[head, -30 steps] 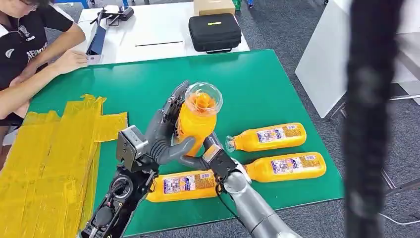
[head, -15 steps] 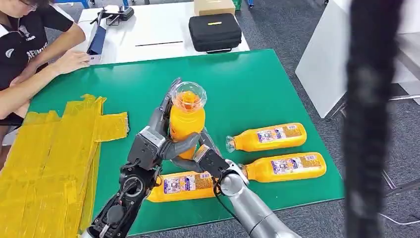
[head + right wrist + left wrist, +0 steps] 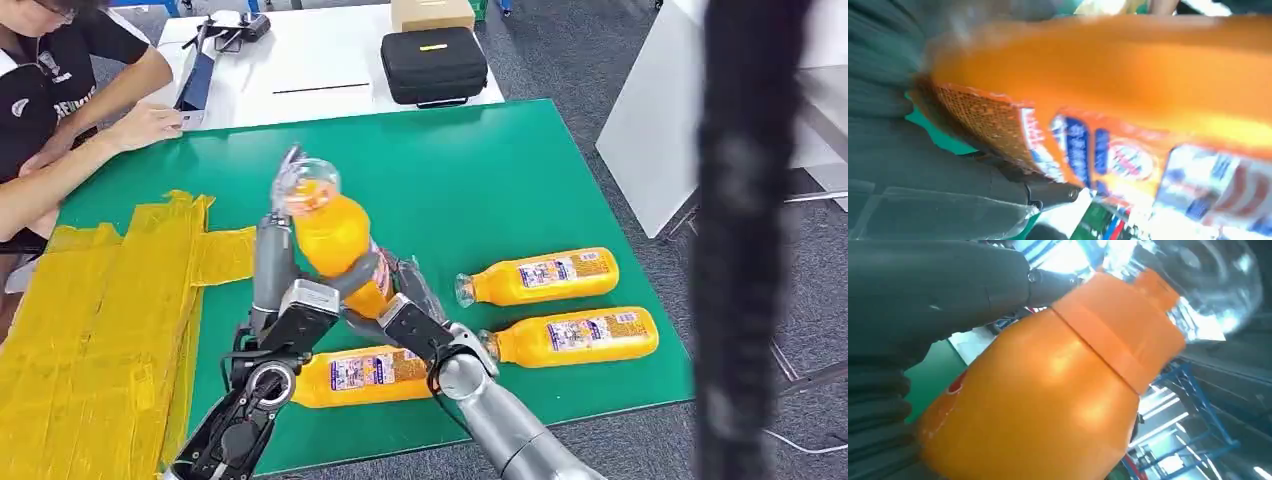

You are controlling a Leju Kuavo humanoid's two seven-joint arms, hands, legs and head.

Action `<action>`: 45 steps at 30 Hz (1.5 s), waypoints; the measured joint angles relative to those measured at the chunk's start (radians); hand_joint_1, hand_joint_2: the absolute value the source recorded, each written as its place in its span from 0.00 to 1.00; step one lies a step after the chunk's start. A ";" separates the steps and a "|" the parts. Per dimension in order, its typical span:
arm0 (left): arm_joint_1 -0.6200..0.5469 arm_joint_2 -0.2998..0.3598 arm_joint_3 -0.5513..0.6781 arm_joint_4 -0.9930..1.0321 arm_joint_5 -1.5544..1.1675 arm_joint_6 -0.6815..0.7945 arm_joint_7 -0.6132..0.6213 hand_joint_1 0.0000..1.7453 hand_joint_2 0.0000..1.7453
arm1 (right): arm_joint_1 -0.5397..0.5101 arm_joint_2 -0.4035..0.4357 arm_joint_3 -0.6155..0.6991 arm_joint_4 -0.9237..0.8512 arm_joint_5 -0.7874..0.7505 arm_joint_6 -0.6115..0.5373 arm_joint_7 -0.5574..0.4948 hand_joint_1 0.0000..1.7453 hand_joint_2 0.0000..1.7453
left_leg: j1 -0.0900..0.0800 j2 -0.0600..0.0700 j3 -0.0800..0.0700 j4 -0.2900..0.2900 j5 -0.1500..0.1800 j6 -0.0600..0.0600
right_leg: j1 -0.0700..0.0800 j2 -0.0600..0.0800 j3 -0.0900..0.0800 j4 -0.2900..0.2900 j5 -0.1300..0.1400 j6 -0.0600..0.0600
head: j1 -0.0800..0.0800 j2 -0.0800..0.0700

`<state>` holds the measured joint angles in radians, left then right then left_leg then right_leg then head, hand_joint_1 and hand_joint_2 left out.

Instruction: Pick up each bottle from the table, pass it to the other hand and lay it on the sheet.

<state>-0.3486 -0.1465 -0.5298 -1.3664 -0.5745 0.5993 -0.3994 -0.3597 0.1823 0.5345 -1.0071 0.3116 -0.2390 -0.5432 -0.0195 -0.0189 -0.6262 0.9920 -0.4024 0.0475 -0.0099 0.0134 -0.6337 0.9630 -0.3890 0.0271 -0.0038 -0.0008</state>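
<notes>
Since a second ago the held bottle (image 3: pixel 335 240) has swung from upright over the middle of the green surface (image 3: pixel 520 170) to tilted, cap end leaning toward the yellow sheet (image 3: pixel 90 320). My left hand (image 3: pixel 285 270) is open along the body, fingers running up the far side; my right hand (image 3: pixel 400 310) sits at the bottle's base, touching or nearly so, though I cannot tell whether it has let go. I judge the handover is not yet made: I'd close the left hand, then free the right hand fully before carrying left, keep the bottle tilting flatter, and lay it well onto the sheet. The left forearm rises from below, wrist bent up; the right reaches in beside it. Three bottles (image 3: pixel 560 305) lie on the surface.
</notes>
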 measured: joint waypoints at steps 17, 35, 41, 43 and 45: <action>0.017 0.015 0.095 0.005 0.272 -0.326 -0.001 1.00 1.00 | 0.006 -0.019 0.002 -0.010 0.069 -0.112 0.012 1.00 1.00 | 0.000 0.000 0.000 0.000 0.000 0.000 | 0.000 0.000 0.000 0.000 0.000 0.000 | 0.000 0.000; 0.018 0.012 0.153 0.020 0.470 -0.483 -0.011 1.00 1.00 | 0.010 -0.018 -0.003 -0.010 0.090 -0.123 0.016 1.00 1.00 | 0.000 0.000 0.000 0.000 0.000 0.000 | 0.000 0.000 0.000 0.000 0.000 0.000 | 0.000 0.000; 0.019 0.008 0.162 0.021 0.488 -0.482 -0.013 1.00 1.00 | 0.010 -0.017 -0.003 -0.013 0.096 -0.128 0.023 0.00 1.00 | 0.000 0.000 0.000 0.000 0.000 0.000 | 0.000 0.000 0.000 0.000 0.000 0.000 | 0.000 0.000; 0.018 0.004 0.177 0.026 0.507 -0.469 -0.015 1.00 1.00 | 0.016 -0.017 -0.003 -0.027 0.103 -0.138 0.020 0.00 1.00 | 0.000 0.001 0.000 0.000 0.000 0.000 | 0.000 0.000 0.000 0.000 0.000 0.000 | 0.000 0.000; 0.017 0.004 0.195 0.027 0.520 -0.452 -0.021 1.00 1.00 | 0.023 -0.016 -0.004 -0.040 0.106 -0.146 0.019 0.00 1.00 | 0.000 0.001 0.000 0.000 0.000 0.000 | 0.000 0.000 0.000 0.000 0.000 0.000 | 0.000 0.000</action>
<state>-0.3319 -0.1426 -0.3345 -1.3397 -0.0542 0.1476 -0.4208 -0.3363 0.1659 0.5306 -1.0467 0.4181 -0.3853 -0.5241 -0.0195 -0.0180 -0.6260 0.9921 -0.4024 0.0475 -0.0099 0.0137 -0.6341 0.9630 -0.3889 0.0271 -0.0038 -0.0008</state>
